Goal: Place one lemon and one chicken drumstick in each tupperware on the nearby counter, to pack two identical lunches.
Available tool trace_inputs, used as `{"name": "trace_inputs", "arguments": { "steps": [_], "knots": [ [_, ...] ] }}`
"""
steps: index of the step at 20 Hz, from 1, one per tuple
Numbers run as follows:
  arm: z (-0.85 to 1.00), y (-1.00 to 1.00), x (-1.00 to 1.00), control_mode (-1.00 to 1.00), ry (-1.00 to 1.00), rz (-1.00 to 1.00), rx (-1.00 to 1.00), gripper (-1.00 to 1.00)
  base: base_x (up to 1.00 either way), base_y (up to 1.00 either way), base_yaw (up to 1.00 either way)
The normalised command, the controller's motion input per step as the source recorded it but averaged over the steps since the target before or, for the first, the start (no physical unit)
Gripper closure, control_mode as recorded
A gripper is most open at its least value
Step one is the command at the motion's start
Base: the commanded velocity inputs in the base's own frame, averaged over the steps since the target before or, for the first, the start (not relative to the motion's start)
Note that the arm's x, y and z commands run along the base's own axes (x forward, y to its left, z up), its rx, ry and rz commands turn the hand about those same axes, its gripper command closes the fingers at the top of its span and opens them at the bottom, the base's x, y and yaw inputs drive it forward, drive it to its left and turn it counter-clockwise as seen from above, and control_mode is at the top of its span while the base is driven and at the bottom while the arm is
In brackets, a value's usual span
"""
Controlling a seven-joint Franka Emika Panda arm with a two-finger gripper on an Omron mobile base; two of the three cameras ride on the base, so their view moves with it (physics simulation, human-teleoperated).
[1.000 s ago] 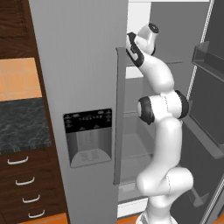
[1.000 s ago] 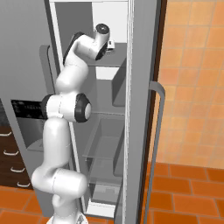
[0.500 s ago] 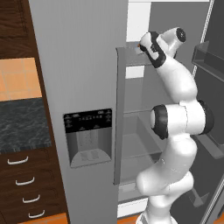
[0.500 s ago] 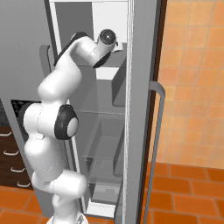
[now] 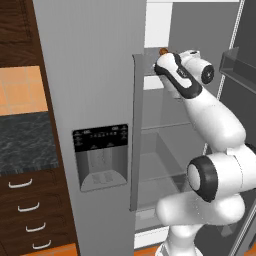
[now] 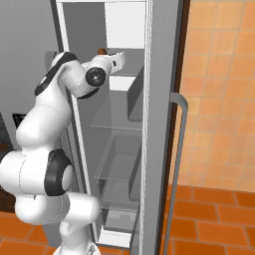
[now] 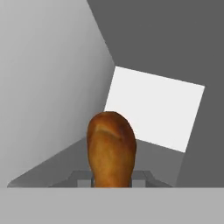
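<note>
A reddish-brown chicken drumstick [image 7: 111, 148] stands upright between my fingers, its thick end up. My gripper [image 7: 111, 179] is shut on it, high inside the open fridge by the top shelf. From the base, the drumstick [image 5: 162, 51] peeks out above my hand, and it shows again as a brown tip [image 6: 101, 51] over the wrist. The dark speckled counter [image 5: 25, 142] lies to the left of the fridge. The lemons and tupperwares are out of view.
The shut fridge door with its dispenser [image 5: 100, 155] stands just left of my arm. The open door with bins [image 5: 237, 65] is at the right, its long handle [image 6: 177, 149] near the tiled wall. Glass shelves [image 6: 117, 112] sit below my hand. Drawers [image 5: 22, 184] lie under the counter.
My elbow has swung outward and down toward the cameras. The hand has turned while staying at top-shelf height in the fridge.
</note>
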Motion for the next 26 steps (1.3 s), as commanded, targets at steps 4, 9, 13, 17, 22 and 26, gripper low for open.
{"name": "trace_inputs", "arguments": {
  "steps": [4,9,13,17,22,26],
  "knots": [
    [0.37,-0.12,-1.0,-1.0,0.21,-0.04,-0.01,1.0,0.0,0.0,0.0],
    [0.21,-0.16,-1.0,-1.0,0.34,-0.02,0.0,1.0,0.0,0.0,0.0],
    [0.12,-0.01,-1.0,-1.0,0.38,-0.03,-0.04,1.0,0.0,0.0,0.0],
    [-0.58,0.0,-1.0,-1.0,0.53,-0.01,-0.13,1.0,0.0,0.0,0.0],
    [-0.99,0.0,-0.78,-1.0,0.36,0.0,-0.11,1.0,0.0,0.0,0.0],
    [0.0,0.0,0.0,1.0,0.0,0.0,0.0,1.0,-1.0,0.78,0.16]
  ]
}}
